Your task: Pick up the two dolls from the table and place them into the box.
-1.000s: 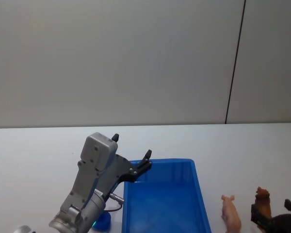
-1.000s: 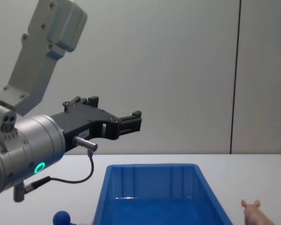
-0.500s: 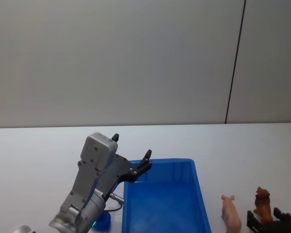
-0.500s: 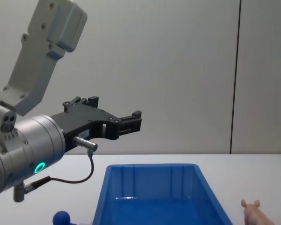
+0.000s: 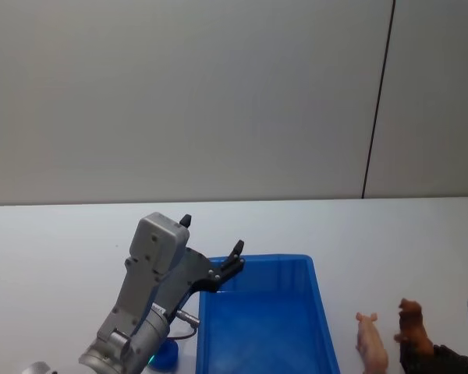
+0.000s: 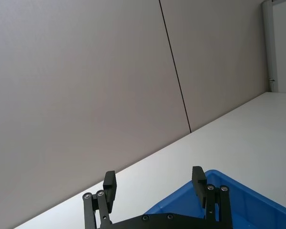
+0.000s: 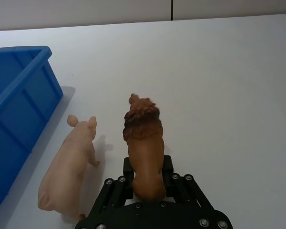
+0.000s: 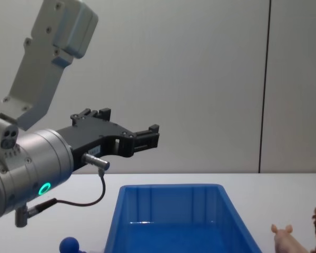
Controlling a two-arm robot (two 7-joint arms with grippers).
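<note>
I saw the right gripper (image 7: 148, 168) low over the table (image 5: 62, 241), toward its near edge and to the right of the box (image 5: 273, 259). Its two black fingers (image 7: 128, 167) were clamped on the rear half of the brown doll (image 7: 143, 143), one finger against each flank. The doll's shaggy head pointed away from the gripper, toward the far edge of the table. I could not tell whether the doll's feet were touching the surface.

The pink pig (image 7: 69, 164) lay on the table just beside the brown doll, between it and the box. It faced the same way and was touching neither the doll nor the gripper. A strip of bare table separated the pig from the right wall of the box.

The box stood toward the near edge of the table, with its long sides running front to back.

The left gripper (image 6: 153, 177) was held high above the far left corner of the box. Its fingers were spread apart and gripped nothing. The left arm rose from the near left side of the box.

A small blue ball (image 8: 69, 244) rested on the table just outside the left wall of the box, below the left arm.
</note>
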